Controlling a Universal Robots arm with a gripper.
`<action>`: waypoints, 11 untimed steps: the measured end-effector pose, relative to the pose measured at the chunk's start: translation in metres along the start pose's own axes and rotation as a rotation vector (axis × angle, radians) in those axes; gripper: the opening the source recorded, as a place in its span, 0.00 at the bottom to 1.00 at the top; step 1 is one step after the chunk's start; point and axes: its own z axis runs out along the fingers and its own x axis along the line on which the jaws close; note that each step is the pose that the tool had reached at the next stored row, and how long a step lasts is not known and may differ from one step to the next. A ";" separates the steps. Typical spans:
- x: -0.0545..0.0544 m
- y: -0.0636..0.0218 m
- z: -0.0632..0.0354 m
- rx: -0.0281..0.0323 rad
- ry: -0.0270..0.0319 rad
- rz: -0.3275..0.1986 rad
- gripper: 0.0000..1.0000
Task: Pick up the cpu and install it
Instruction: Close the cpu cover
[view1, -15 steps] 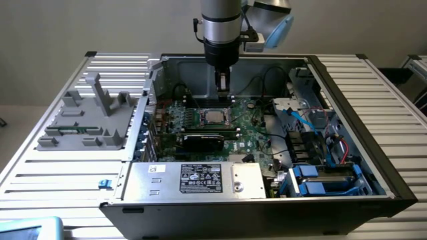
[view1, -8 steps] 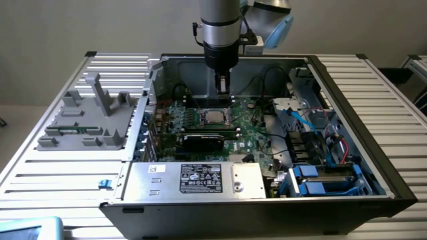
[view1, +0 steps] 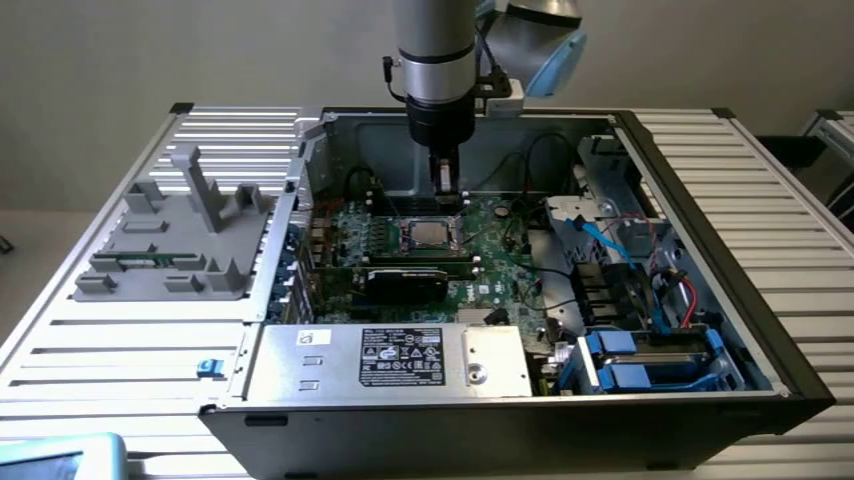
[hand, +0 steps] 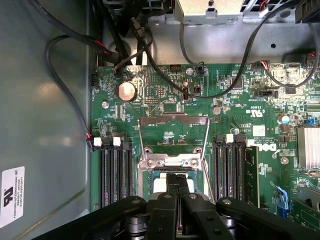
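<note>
One grey and black robot arm is reaching down into an open black metal computer case (view1: 694, 215), which is lying on a pale slatted metal table (view1: 754, 150). Its slim dark gripper (view1: 445, 186) is hanging over the far edge of the processor socket, near the middle of the green motherboard (view1: 505, 252). In the wrist view the two black fingers (hand: 171, 194) are pressing flat against each other, fully closed, and nothing is showing between them. The cpu (view1: 427, 233), a small flat square chip with a shiny silver-grey metal top, is lying level inside the dark square socket and not in the gripper's hold. Whether the fingertips are touching it cannot be told. The socket's thin silver metal retaining frame (hand: 172, 142) is standing swung up and open on the side of the chip toward the exterior view's right. Rows of long black memory slots (hand: 116, 172) are flanking the socket on both sides, and a round silver coin battery (hand: 126, 91) is sitting further along the board, toward its corner. At the case's near edge a grey metal power supply box with a black label (view1: 400, 356) is lying flat. A grey plastic moulded shroud (view1: 174, 245) is resting on the table just outside the case, toward the exterior view's left.
</note>
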 end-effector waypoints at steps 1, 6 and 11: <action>0.000 -0.0005 0.0017 -0.0005 -0.0001 0.000 0.11; 0.000 -0.0029 0.0106 -0.0026 0.0000 0.000 0.11; -0.001 -0.0041 0.0194 -0.0070 0.0000 0.000 0.11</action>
